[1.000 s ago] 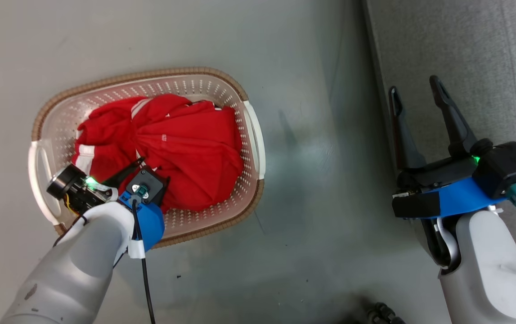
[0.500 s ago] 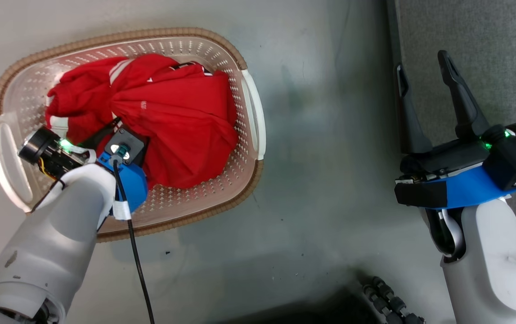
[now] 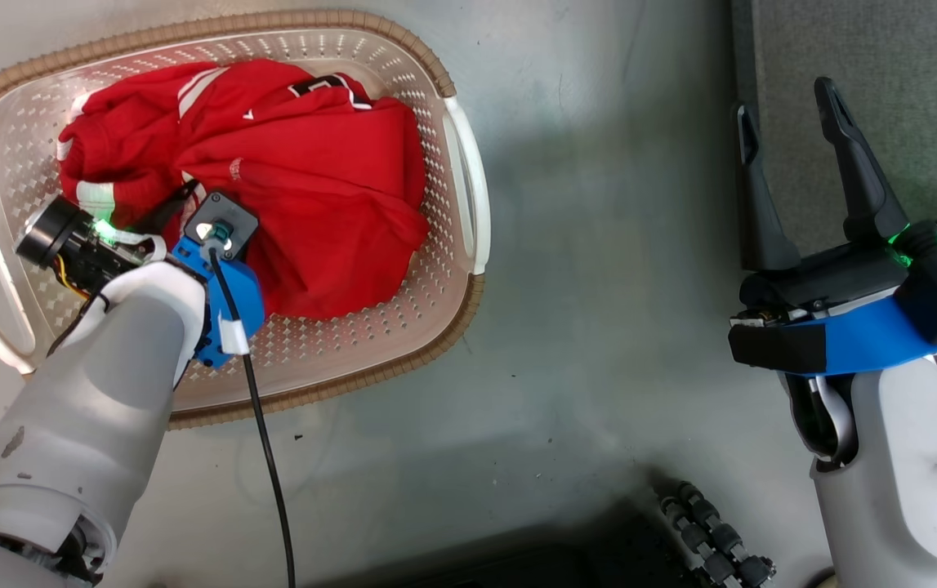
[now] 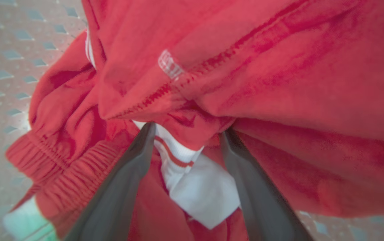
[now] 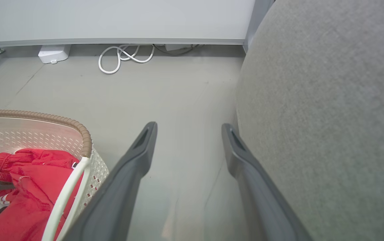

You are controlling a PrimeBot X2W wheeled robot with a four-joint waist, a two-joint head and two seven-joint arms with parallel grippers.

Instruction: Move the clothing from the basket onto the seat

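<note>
Floor (image 3: 599, 327) and basket (image 3: 468, 196) shifted as we bent closer; left claw (image 4: 188, 129), apart, straddles clothing (image 3: 321, 163) ready to clamp, right claw (image 3: 785, 98) apart.

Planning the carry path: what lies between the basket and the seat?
Bare grey floor, seen in the head and right wrist views; the open right gripper hangs at the edge of the seat.

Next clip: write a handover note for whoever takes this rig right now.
Left claw: open, down in the basket, fingers astride a fold of the clothing, not yet closed.
Right claw: open, empty, beside the seat.
Clothing: heaped in the basket.
Done: the reach only.
Left: grip, lift, carry to the seat.
</note>
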